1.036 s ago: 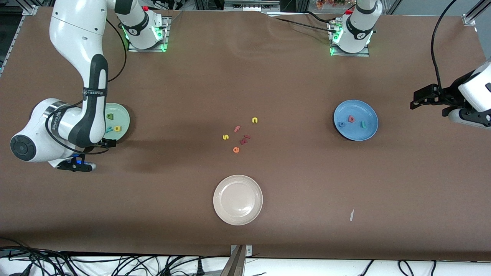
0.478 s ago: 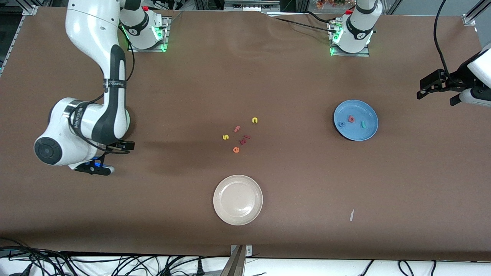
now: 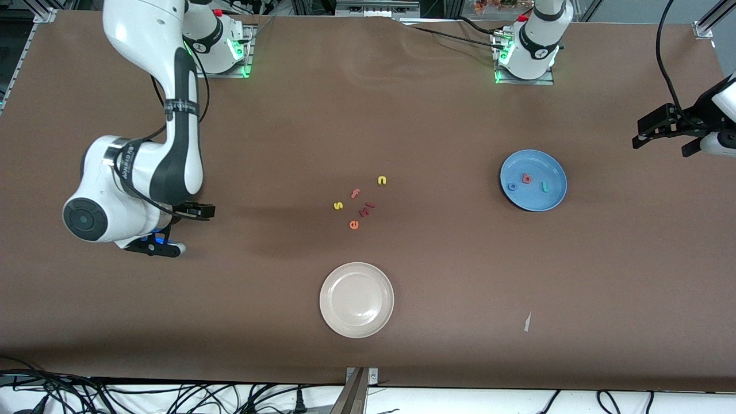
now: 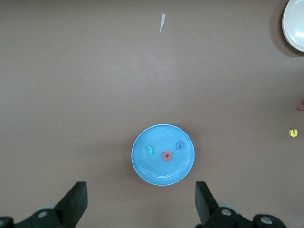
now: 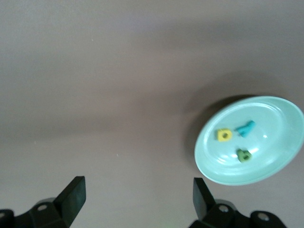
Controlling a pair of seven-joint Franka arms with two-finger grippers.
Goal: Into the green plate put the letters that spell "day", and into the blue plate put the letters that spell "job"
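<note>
A wide brown table (image 3: 437,115) carried two white robot arms, three plates and scattered foam letters. The right arm reached over its end of the table; its right gripper (image 5: 137,197) hung with fingers spread and empty above bare tabletop beside the round pale mint-green shallow plate (image 5: 280,164). In that plate lay a yellow letter with a round bowl (image 5: 223,135), a teal letter (image 5: 246,128) and a dark green letter (image 5: 244,155). The left gripper (image 4: 141,202) hung spread and empty at the left arm's end. The round mid-blue shallow plate (image 3: 546,201) held a blue ring letter (image 3: 512,186), a pinkish-red letter (image 3: 526,179) and a teal hooked letter (image 3: 544,187). A cream-white round plate (image 3: 356,270) sat at six o'clock from the loose letters (image 3: 356,204) mid-table.
</note>
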